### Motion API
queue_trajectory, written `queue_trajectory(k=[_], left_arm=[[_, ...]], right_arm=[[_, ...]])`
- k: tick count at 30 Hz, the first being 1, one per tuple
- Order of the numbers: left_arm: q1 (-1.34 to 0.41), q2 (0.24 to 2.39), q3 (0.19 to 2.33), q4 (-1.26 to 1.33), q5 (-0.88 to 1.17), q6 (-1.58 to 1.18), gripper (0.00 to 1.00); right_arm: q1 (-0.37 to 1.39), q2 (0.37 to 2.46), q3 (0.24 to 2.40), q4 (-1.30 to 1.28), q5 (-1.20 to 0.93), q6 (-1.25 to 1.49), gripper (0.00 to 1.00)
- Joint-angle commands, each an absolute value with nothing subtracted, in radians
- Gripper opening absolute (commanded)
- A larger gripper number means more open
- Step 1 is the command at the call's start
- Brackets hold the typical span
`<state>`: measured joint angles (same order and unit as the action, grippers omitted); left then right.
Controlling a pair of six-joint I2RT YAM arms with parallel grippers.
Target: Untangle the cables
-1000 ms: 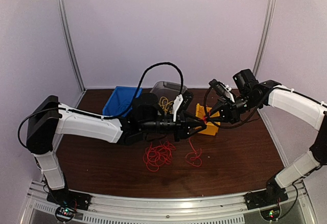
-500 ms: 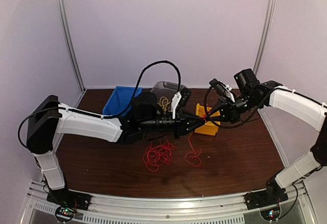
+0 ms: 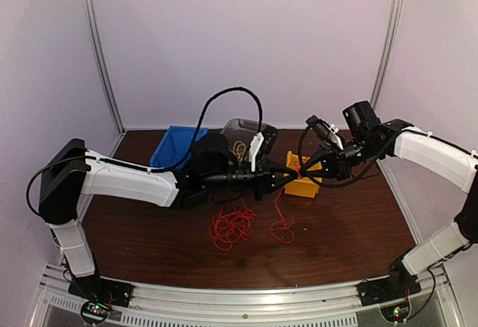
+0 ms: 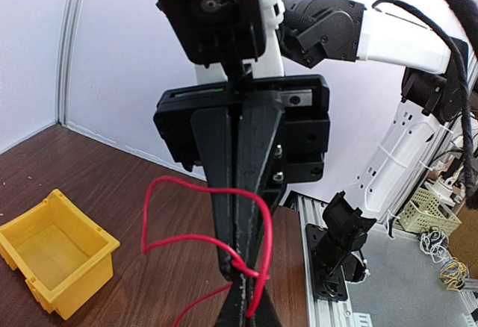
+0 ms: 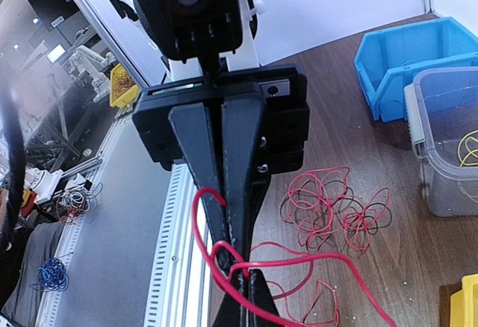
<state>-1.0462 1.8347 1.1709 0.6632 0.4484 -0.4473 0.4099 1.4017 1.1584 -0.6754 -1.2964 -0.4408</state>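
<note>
Above the table my left gripper (image 3: 289,173) and right gripper (image 3: 305,169) meet tip to tip, both shut on the same red cable (image 3: 298,169). In the left wrist view my own fingertips (image 4: 243,297) rise from the bottom edge, pinching the red cable (image 4: 187,190) where it loops around the right gripper's closed fingers (image 4: 237,215). The right wrist view shows the mirror: its own gripper (image 5: 250,286) at the bottom, the red cable (image 5: 321,256) knotted between the tips. More red cables lie tangled on the table (image 3: 233,225) (image 5: 336,207), with a strand hanging down to a loose loop (image 3: 282,230).
A yellow bin (image 3: 306,187) (image 4: 52,248) sits just under the meeting grippers. Behind stand a blue bin (image 3: 175,148) (image 5: 407,54) and a clear container (image 3: 245,128) (image 5: 426,148) with a yellow cable (image 5: 469,148) inside. The aluminium front rail (image 3: 246,301) borders the table.
My left gripper has closed onto the red cable and shifted slightly toward the right gripper's tips. The right gripper has held still, shut.
</note>
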Motion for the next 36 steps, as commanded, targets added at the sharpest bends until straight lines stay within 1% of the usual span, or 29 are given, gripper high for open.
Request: queue_trajectory(k=[1,7,11,16,17,18,20,22,25,27,31,34,36], left_arm=[[-1.037,1.85,1.196,0.687,0.413,-0.454,0.0],[-1.035,1.859,1.169,0.644,0.357,-0.488,0.0],[-1.033,1.867,1.143,0.644,0.351,-0.505,0.0],[-1.033,1.86,1.148,0.69,0.367,-0.49,0.0],[-1.033,1.856,1.148,0.71,0.373,-0.484,0.05],[-1.034,1.852,1.146,0.733,0.373,-0.485,0.17],[-1.033,1.842,1.137,0.792,0.39,-0.479,0.34],[-1.036,1.835,1.134,0.839,0.4,-0.477,0.43],[-1.041,1.837,1.153,0.868,0.402,-0.476,0.49],[-1.043,1.85,1.184,0.839,0.388,-0.475,0.49],[-1.042,1.886,1.241,0.788,0.384,-0.469,0.38],[-1.043,1.909,1.266,0.767,0.399,-0.474,0.33],[-1.042,1.919,1.282,0.757,0.403,-0.478,0.33]], right_arm=[[0.406,1.368,1.152,-0.643,-1.297,-0.417,0.0],[0.335,1.321,1.15,-0.545,-1.294,-0.337,0.0],[0.33,1.286,1.128,-0.478,-1.232,-0.299,0.0],[0.332,1.277,1.115,-0.497,-1.198,-0.318,0.0],[0.333,1.274,1.111,-0.499,-1.196,-0.32,0.0],[0.333,1.271,1.107,-0.5,-1.194,-0.319,0.0],[0.334,1.264,1.098,-0.497,-1.18,-0.316,0.0],[0.339,1.257,1.087,-0.479,-1.135,-0.305,0.0],[0.35,1.251,1.075,-0.47,-1.115,-0.303,0.0],[0.356,1.252,1.076,-0.466,-1.118,-0.296,0.0],[0.362,1.255,1.084,-0.459,-1.138,-0.287,0.0],[0.363,1.255,1.085,-0.457,-1.147,-0.279,0.0],[0.364,1.255,1.082,-0.454,-1.146,-0.277,0.0]])
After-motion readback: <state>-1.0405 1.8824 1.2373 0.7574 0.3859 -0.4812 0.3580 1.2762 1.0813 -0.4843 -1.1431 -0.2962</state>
